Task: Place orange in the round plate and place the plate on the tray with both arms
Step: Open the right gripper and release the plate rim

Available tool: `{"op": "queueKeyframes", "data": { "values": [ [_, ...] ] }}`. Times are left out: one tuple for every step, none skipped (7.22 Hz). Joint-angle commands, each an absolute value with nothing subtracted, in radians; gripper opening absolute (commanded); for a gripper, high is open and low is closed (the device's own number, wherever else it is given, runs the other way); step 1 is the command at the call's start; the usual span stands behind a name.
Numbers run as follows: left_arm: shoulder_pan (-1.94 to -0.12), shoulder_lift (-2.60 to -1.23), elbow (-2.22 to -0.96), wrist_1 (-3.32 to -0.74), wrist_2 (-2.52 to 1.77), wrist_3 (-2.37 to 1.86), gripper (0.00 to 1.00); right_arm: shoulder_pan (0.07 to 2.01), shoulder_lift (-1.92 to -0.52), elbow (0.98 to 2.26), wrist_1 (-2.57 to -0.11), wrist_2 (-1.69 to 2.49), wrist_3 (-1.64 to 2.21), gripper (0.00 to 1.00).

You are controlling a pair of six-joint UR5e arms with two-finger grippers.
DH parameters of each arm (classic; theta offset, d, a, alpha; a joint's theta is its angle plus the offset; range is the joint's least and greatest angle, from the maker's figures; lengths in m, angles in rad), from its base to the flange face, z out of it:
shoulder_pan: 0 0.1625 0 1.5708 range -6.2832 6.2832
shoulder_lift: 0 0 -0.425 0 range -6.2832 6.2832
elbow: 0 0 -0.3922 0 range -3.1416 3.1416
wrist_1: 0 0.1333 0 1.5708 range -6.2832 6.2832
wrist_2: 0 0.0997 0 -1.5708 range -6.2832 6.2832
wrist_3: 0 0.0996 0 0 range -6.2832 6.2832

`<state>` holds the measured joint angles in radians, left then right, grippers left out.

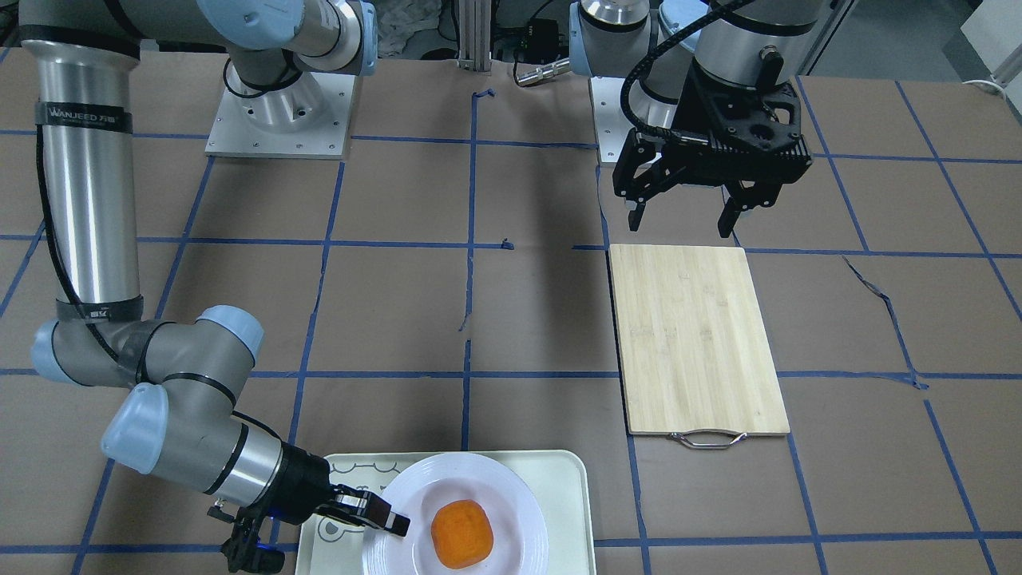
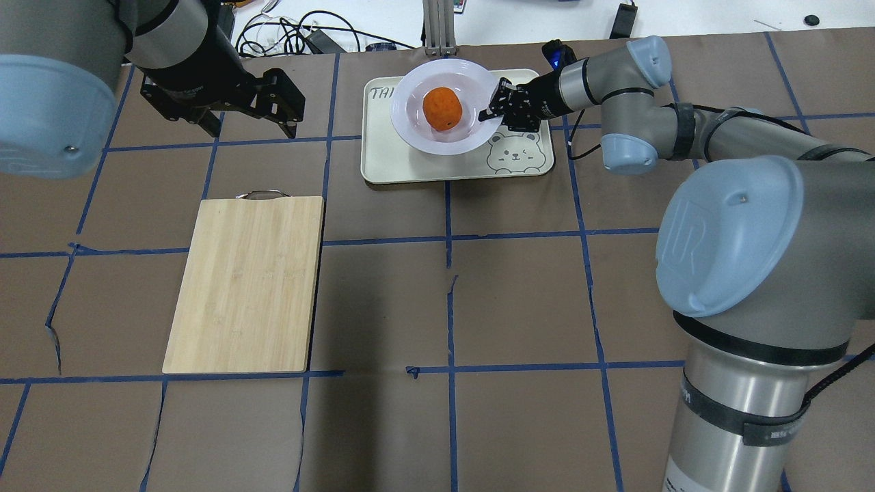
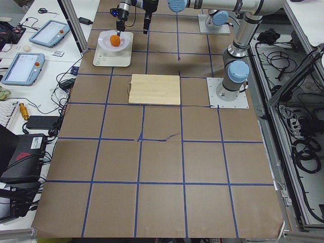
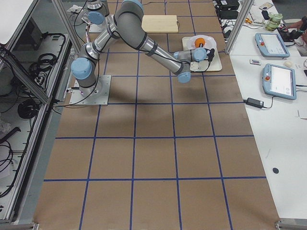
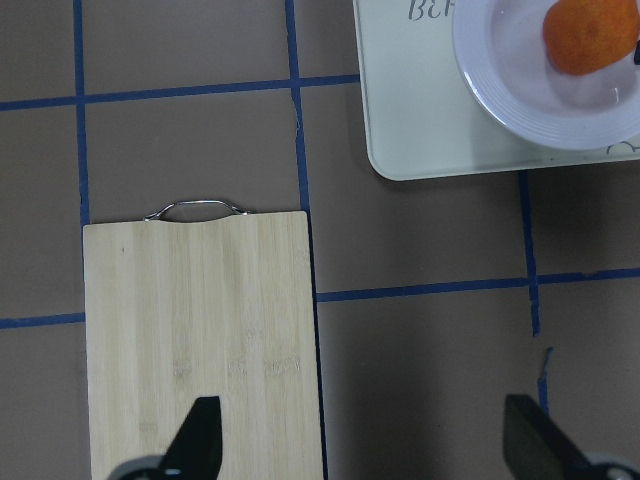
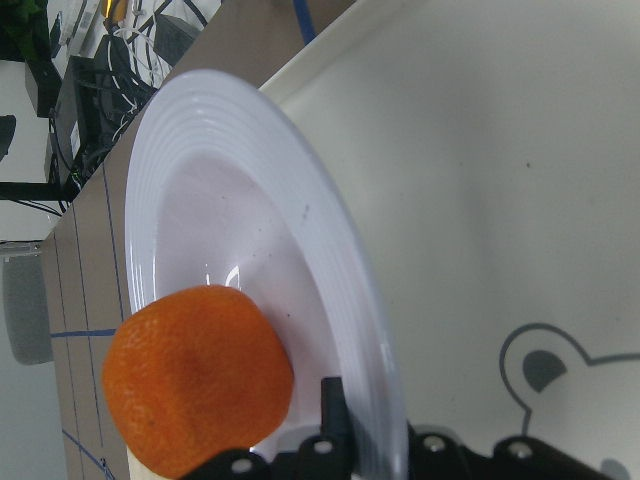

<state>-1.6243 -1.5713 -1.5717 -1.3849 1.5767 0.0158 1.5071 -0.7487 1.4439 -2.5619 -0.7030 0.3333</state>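
The orange (image 2: 441,108) lies in the sunken centre of the round plate (image 2: 413,89). The plate is over the far half of the cream tray (image 2: 410,167), overlapping its far edge. My right gripper (image 2: 493,109) is shut on the plate's rim beside the bear face. In the right wrist view the ridged rim (image 6: 360,300) runs between the fingers, with the orange (image 6: 198,375) just to the left. Whether the plate rests flat on the tray I cannot tell. My left gripper (image 2: 249,126) hangs open and empty above the table, near the handle end of the cutting board.
A bamboo cutting board (image 2: 246,280) with a metal handle (image 2: 260,195) lies left of the tray on the brown, blue-taped table. The right arm's elbow (image 2: 636,137) stretches along the table's far right. Cables and tablets sit beyond the far edge.
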Motion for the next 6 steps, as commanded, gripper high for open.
{"op": "queueKeyframes", "data": {
  "values": [
    [-1.621,-1.578,-1.563,-1.400,1.580,0.017,1.00,1.508,-0.723,1.404,-2.562,-0.716,0.333,0.24],
    [-1.624,-1.577,-1.556,-1.401,1.578,0.012,1.00,1.506,-0.721,1.407,-2.562,-0.739,0.333,0.37],
    [-1.624,-1.577,-1.549,-1.402,1.580,0.014,1.00,1.506,-0.724,1.407,-2.562,-0.753,0.337,0.65],
    [-1.626,-1.577,-1.548,-1.401,1.580,0.009,1.00,1.506,-0.730,1.410,-2.562,-0.753,0.341,0.80],
    [-1.626,-1.578,-1.548,-1.402,1.578,0.005,1.00,1.503,-0.738,1.404,-2.560,-0.755,0.339,0.81],
    [-1.626,-1.578,-1.549,-1.402,1.578,0.003,1.00,1.493,-0.762,1.401,-2.560,-0.797,0.337,0.89]
  ]
}}
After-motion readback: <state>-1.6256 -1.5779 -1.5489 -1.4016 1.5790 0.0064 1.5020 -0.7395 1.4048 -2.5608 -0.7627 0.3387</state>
